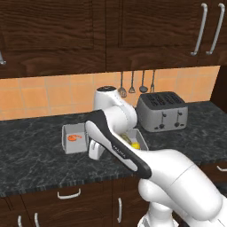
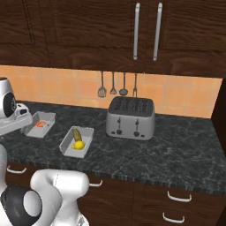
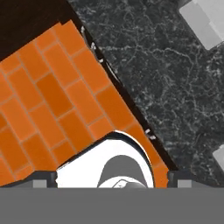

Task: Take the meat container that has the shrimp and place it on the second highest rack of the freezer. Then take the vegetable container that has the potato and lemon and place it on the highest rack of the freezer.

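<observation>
On the dark marbled counter (image 2: 176,145), 2 grey trays sit near each other. The shrimp (image 1: 74,137) lies in its meat container (image 1: 73,138), at 9 o'clock of the vegetable container (image 2: 77,141), which holds the potato (image 2: 77,133) and the lemon (image 2: 79,144). A toaster (image 2: 130,118) stands at 2 o'clock of that tray. The gripper's finger tips sit at the hand view's bottom edge, too cut off to tell their state.
</observation>
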Motion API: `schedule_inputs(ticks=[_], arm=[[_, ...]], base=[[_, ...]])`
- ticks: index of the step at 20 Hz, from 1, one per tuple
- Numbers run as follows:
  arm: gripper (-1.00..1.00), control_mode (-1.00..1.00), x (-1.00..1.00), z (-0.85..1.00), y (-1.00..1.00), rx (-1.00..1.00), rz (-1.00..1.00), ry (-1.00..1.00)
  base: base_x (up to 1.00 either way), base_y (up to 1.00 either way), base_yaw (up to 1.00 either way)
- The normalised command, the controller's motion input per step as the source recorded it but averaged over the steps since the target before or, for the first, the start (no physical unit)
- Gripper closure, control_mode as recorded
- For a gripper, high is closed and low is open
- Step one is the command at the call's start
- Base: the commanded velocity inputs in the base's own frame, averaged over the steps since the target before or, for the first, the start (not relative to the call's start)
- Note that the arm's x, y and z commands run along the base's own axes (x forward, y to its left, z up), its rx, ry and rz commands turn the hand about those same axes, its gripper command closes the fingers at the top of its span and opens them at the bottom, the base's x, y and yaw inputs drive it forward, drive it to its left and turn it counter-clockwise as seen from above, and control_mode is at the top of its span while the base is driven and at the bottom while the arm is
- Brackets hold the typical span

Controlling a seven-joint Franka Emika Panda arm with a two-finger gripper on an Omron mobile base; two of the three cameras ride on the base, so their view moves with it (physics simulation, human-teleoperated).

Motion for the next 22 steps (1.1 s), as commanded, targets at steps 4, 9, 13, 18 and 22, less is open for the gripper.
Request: schedule_inputs(ticks=[4,9,13,18,22], arm=[[-1.0,-1.0,0.54,-0.31,0.12,0.0,0.08,0.0],[-1.0,-1.0,0.6,-0.04,0.09,0.0,0.02,-0.04],[-1.0,-1.0,0.18,-0.21,0.45,-0.11,0.06,-0.14],[-1.0,-1.0,0.43,-0.08,0.21,-0.02,0.02,-0.02],[-1.0,-1.0,0.45,-0.16,0.01,0.0,0.04,0.0]], base=[[0.0,0.0,0.0],[0.0,0.0,0.0],[0.0,0.0,0.0],[0.0,0.0,0.0],[0.0,0.0,0.0]])
